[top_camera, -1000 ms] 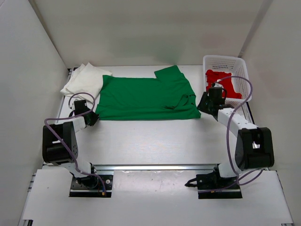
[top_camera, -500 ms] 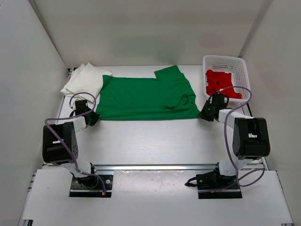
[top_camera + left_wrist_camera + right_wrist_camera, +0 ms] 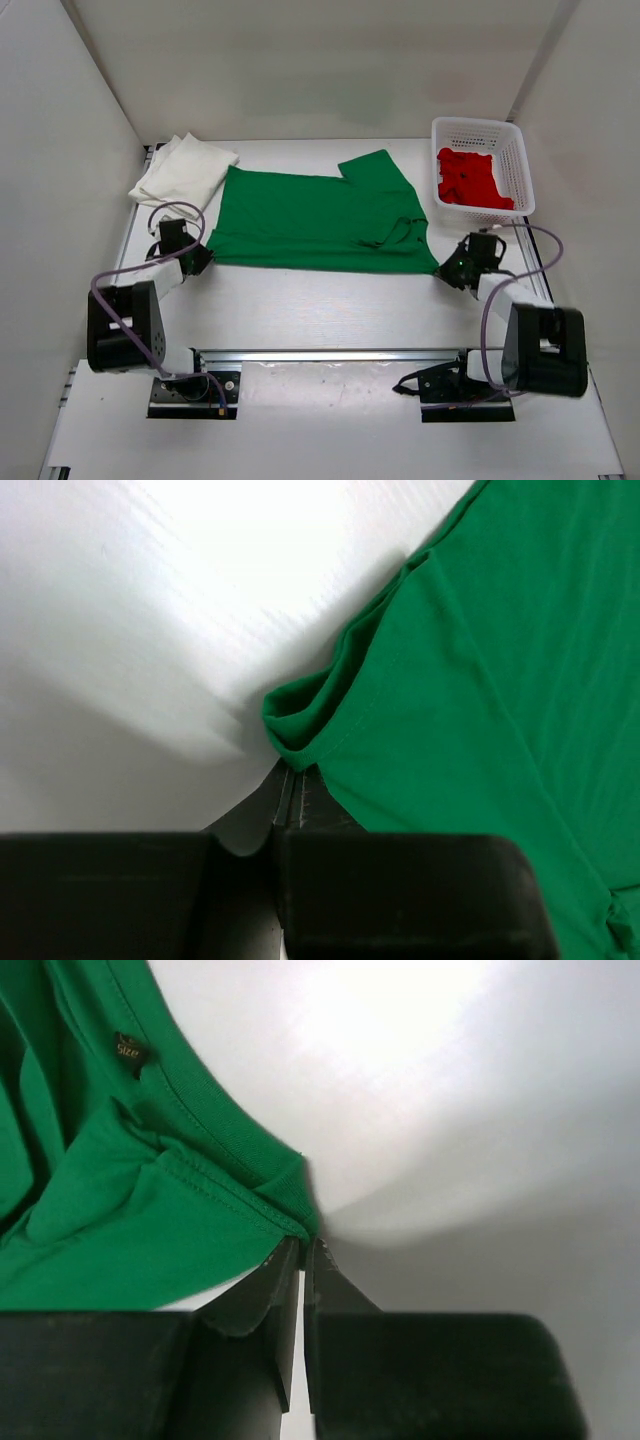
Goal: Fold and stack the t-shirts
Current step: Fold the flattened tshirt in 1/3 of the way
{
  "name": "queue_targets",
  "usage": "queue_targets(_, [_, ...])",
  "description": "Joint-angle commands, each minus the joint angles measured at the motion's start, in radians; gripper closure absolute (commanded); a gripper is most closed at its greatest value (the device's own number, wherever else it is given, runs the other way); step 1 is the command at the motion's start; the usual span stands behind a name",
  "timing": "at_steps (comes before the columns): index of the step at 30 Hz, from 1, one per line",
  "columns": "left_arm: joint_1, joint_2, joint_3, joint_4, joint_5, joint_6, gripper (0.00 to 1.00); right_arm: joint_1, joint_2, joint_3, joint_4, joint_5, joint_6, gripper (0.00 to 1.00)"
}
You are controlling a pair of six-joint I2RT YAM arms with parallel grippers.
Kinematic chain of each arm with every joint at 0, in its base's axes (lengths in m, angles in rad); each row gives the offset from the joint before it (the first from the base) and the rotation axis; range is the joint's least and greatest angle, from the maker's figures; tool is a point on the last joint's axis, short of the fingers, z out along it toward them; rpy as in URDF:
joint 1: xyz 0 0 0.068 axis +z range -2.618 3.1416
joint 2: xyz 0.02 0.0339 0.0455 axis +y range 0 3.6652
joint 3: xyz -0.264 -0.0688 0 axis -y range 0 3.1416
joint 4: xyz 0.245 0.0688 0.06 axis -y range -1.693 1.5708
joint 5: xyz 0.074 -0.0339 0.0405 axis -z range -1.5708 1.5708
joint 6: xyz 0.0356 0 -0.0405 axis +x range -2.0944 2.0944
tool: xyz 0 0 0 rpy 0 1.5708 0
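Tension explains the hold: the green t-shirt (image 3: 315,220) lies spread across the middle of the table (image 3: 320,310), and each arm has one of its near corners, so the cloth can be drawn flat between them before the next fold is made. The left gripper (image 3: 200,258) sits at the near-left corner; in its wrist view the jaws are closed to a thin slit, with a small bunched fold of the hem pinched at their tips. The right gripper (image 3: 447,270) sits at the near-right corner, its jaws likewise almost together on the stitched edge, close to the neckband and the size label (image 3: 128,1050). That end shows a loose wrinkle near the collar, so the flattening looks unfinished. The white t-shirt (image 3: 183,170) lies folded at the far left, just beside the green one's far corner, and likely serves as the base of the stack. The red t-shirt (image 3: 468,180) lies crumpled in the basket (image 3: 480,127) at the far right, so it appears to be the last to be folded.
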Motion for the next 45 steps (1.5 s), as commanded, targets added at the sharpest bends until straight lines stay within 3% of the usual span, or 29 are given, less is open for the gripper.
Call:
queue_targets(1, [-0.012, -0.130, -0.089, -0.050, -0.014, 0.027, 1.00, -0.054, -0.173, -0.110, 0.005, 0.021, 0.077, 1.00])
queue_targets(5, [-0.003, -0.314, -0.233, -0.094, -0.015, 0.036, 0.98, -0.060, -0.391, -0.200, -0.110, 0.087, 0.083, 0.95])
queue_targets(6, [0.011, -0.377, -0.252, -0.105, 0.001, 0.033, 0.94, -0.054, -0.472, -0.200, -0.129, 0.111, 0.094, 0.88])
queue_targets(8, [0.028, -0.478, -0.293, -0.125, 0.012, 0.042, 0.73, -0.033, -0.575, -0.188, -0.150, 0.127, 0.092, 0.67])
queue_targets(9, [0.034, -0.541, -0.295, -0.146, 0.005, 0.047, 0.67, -0.020, -0.595, -0.161, -0.161, 0.130, 0.091, 0.53])
queue_targets(10, [0.030, -0.599, -0.287, -0.168, -0.011, 0.051, 0.57, 0.009, -0.615, -0.129, -0.170, 0.150, 0.079, 0.49])
queue_targets(12, [0.007, -0.659, -0.249, -0.185, -0.038, 0.065, 0.39, 0.062, -0.589, -0.082, -0.179, 0.156, 0.057, 0.48])
queue_targets(13, [-0.012, -0.667, -0.235, -0.192, -0.037, 0.067, 0.35, 0.119, -0.583, -0.052, -0.170, 0.171, 0.049, 0.48])
queue_targets(15, [-0.048, -0.652, -0.171, -0.195, -0.031, 0.076, 0.02, 0.220, -0.501, -0.036, -0.103, 0.142, 0.011, 0.52])
queue_targets(16, [-0.097, -0.641, -0.160, -0.164, -0.035, 0.079, 0.01, 0.290, -0.471, 0.006, -0.120, 0.141, -0.006, 0.61])
queue_targets(17, [-0.113, -0.635, -0.140, -0.156, -0.043, 0.068, 0.02, 0.328, -0.387, 0.040, -0.124, 0.151, -0.024, 0.71])
queue_targets(21, [-0.448, -0.525, -0.065, -0.056, -0.166, 0.096, 0.02, 0.572, -0.178, 0.194, -0.169, 0.283, -0.142, 0.80])
queue_targets(23, [-0.541, -0.412, -0.028, -0.012, -0.180, 0.120, 0.25, 0.622, -0.115, 0.243, -0.161, 0.291, -0.203, 0.71])
queue_targets(24, [-0.588, -0.381, -0.017, -0.002, -0.174, 0.125, 0.44, 0.632, -0.077, 0.255, -0.164, 0.291, -0.216, 0.65])
queue_targets(25, [-0.601, -0.326, -0.007, 0.025, -0.145, 0.127, 0.54, 0.639, -0.039, 0.278, -0.161, 0.282, -0.242, 0.59])
queue_targets(27, [-0.621, -0.244, -0.009, 0.065, -0.115, 0.130, 0.61, 0.641, 0.018, 0.320, -0.164, 0.282, -0.273, 0.54])
queue_targets(35, [-0.566, -0.178, -0.080, 0.174, -0.045, 0.098, 0.59, 0.610, 0.173, 0.381, -0.147, 0.267, -0.293, 0.54])
queue_targets(40, [-0.553, -0.186, -0.106, 0.191, -0.034, 0.090, 0.59, 0.622, 0.209, 0.392, -0.152, 0.280, -0.283, 0.64])
queue_targets(45, [-0.547, -0.160, -0.117, 0.220, -0.006, 0.076, 0.59, 0.609, 0.218, 0.401, -0.149, 0.271, -0.270, 0.82])
